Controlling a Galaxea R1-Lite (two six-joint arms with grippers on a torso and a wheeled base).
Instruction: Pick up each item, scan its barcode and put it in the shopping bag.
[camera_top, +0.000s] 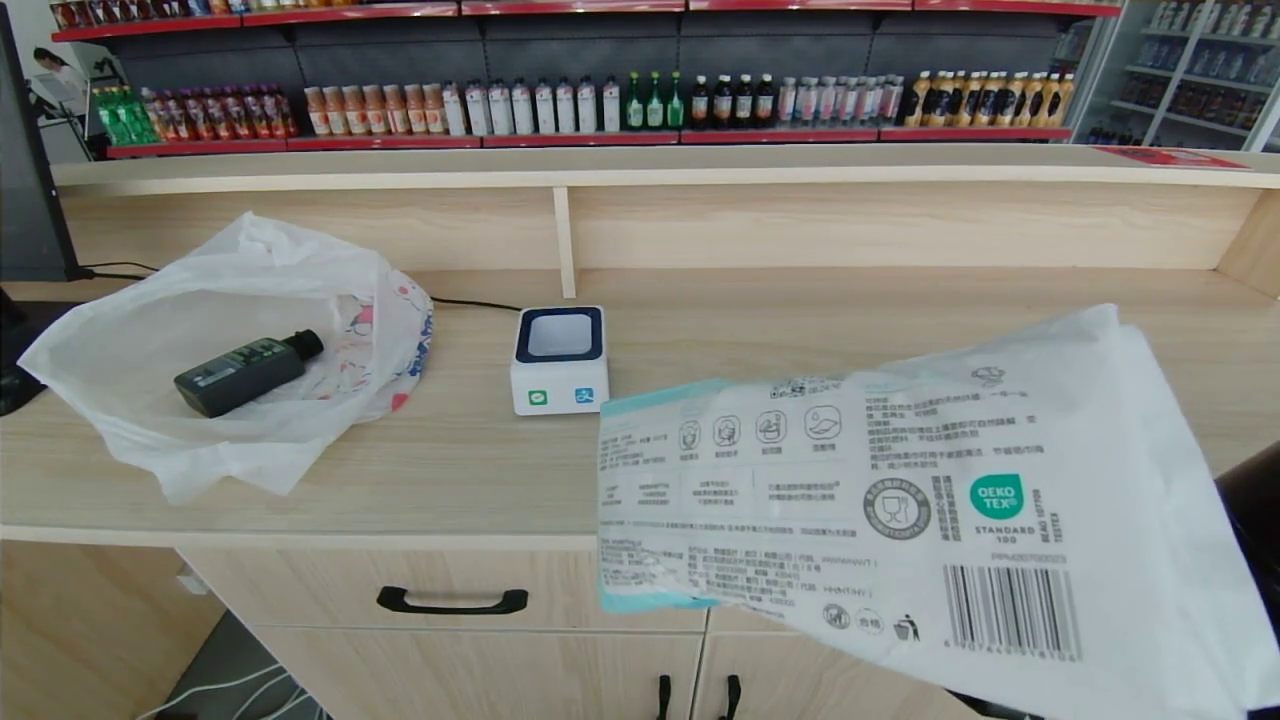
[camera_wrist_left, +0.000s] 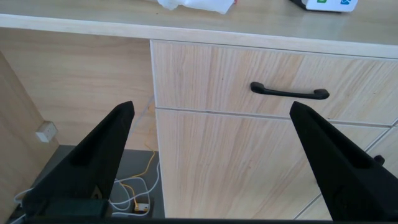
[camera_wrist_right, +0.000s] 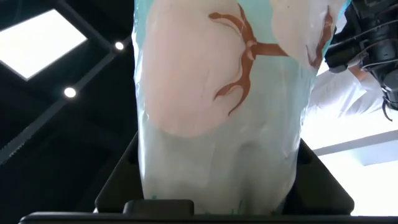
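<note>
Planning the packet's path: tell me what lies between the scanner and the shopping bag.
In the head view, only bare counter separates the scanner from the shopping bag, with a thin black cable along its far side.

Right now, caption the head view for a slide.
White packet held up, barcode showing; dark bottle lies in the bag.

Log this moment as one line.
right gripper: shut on white packet | left gripper: open, facing drawer | bottle: in shopping bag | scanner: on counter
</note>
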